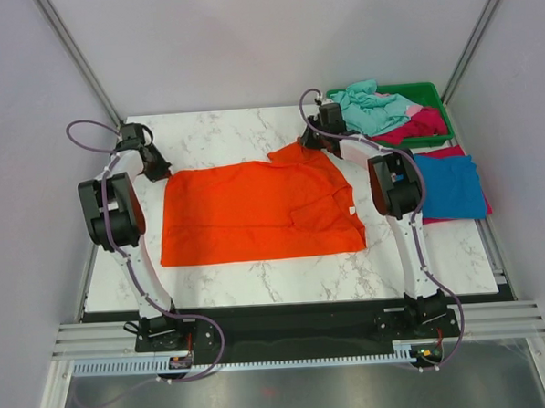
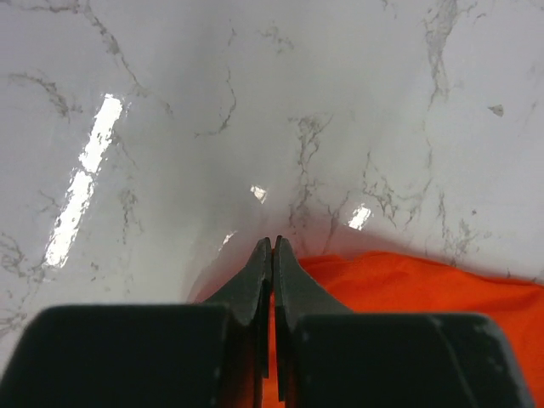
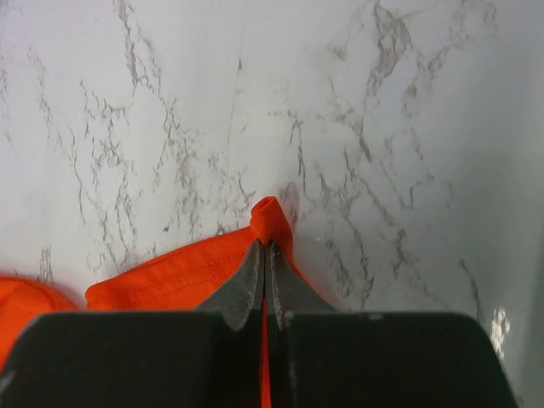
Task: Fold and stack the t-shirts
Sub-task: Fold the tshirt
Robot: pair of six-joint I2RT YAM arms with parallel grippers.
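Two arms are stretched forward from the near edge, elbows raised and wrists bent down toward the far side of the marble table (image 1: 214, 129). The left gripper (image 1: 164, 172) (image 2: 272, 246) is lowered onto the far left corner of the orange t-shirt (image 1: 255, 214) (image 2: 425, 289). Its jaws are pressed together, and orange is seen in the narrow slit between them, so the corner appears to be pinched. The right gripper (image 1: 308, 141) (image 3: 268, 246) is set at the shirt's far right part. Its jaws are clamped on the cloth, and a small rounded fold of orange fabric (image 3: 270, 221) is pushed out just beyond the tips.

The orange shirt is spread nearly flat across the middle of the table, with one layer folded over on the right. A small white tag (image 1: 352, 209) is seen at its right edge; any print on it is too small to be read.

The tabletop is glossy white, veined with grey. A light teal t-shirt (image 1: 368, 108) and a magenta t-shirt (image 1: 419, 128) are crumpled in the green plastic tray (image 1: 431, 91) at the far right corner. A blue t-shirt (image 1: 450, 186) is folded into a rectangle near the right edge, laid on pink cloth (image 1: 479, 212).
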